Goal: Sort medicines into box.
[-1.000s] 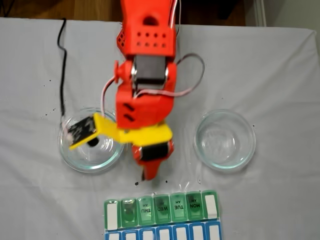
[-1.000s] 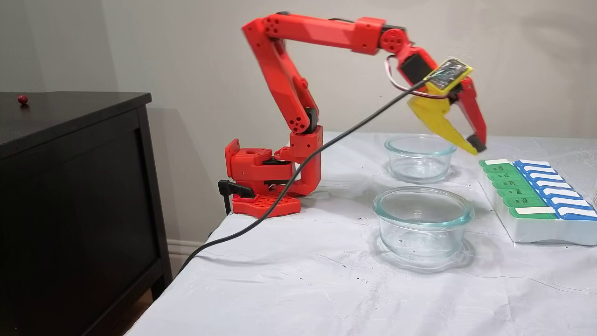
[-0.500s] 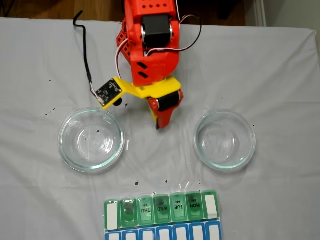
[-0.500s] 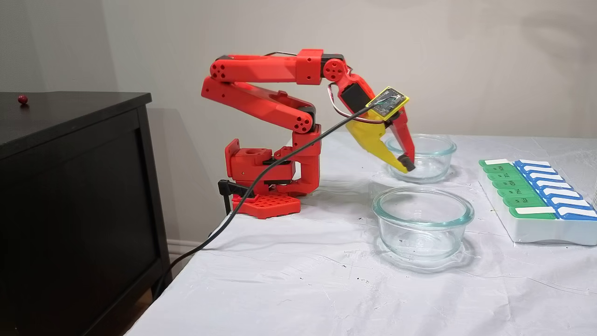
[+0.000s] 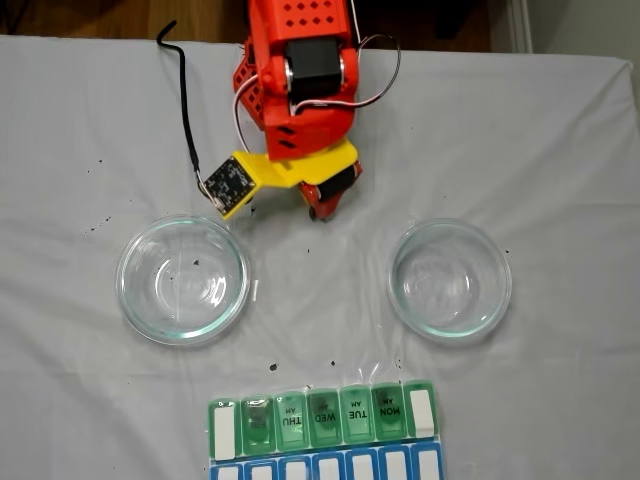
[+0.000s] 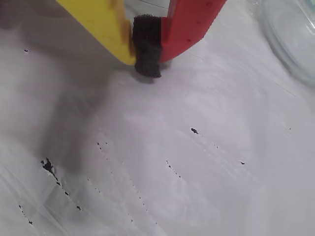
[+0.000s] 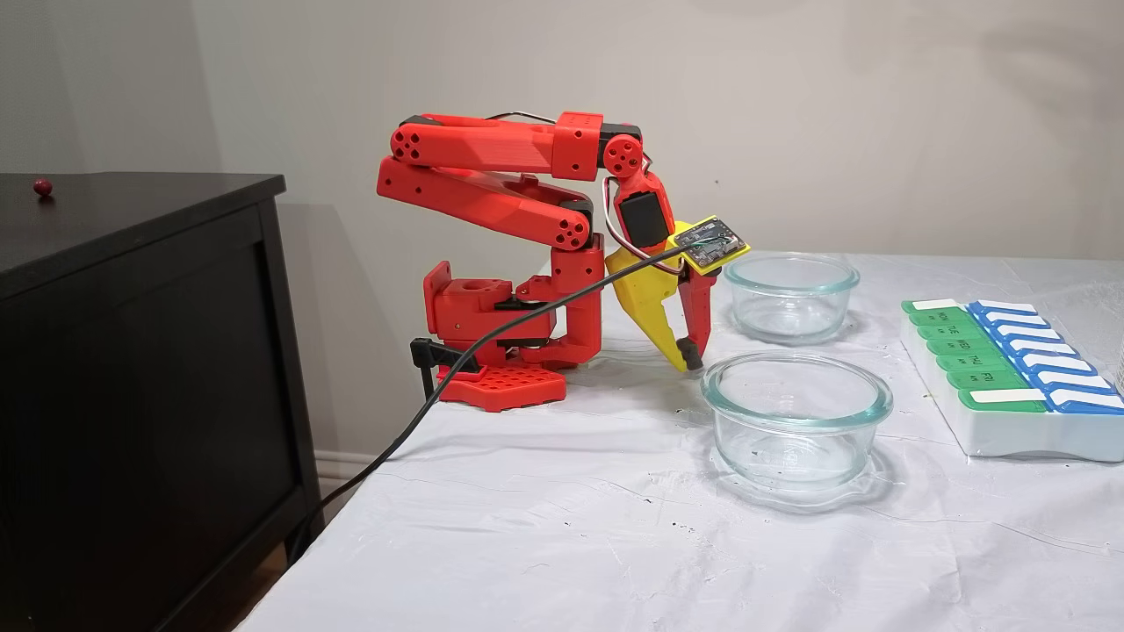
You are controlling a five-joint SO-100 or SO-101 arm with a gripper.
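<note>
My gripper [image 5: 318, 212] is shut, its yellow and red fingers pressed together on the black pad with nothing held. In the wrist view the gripper [image 6: 146, 61] tip hovers just over the white cloth. In the side fixed view the gripper [image 7: 691, 358] points down, close to the arm's base, behind the near glass bowl. The box [image 5: 325, 414], a pill organizer with green lids and a blue row, lies at the table's front edge, far from the gripper; the box [image 7: 983, 364] sits at the right there. One small dark red ball [image 7: 42, 186] lies on the black cabinet.
Two round clear glass bowls stand on the white cloth, one left [image 5: 182, 279] and one right [image 5: 450, 279], both looking empty. A black cable [image 5: 185, 110] runs from the wrist camera board across the table. The black cabinet [image 7: 132, 263] stands beside the table.
The arm has folded back from just short of the box toward its base. The gripper passed between the bowls and dropped close to the cloth, staying shut.
</note>
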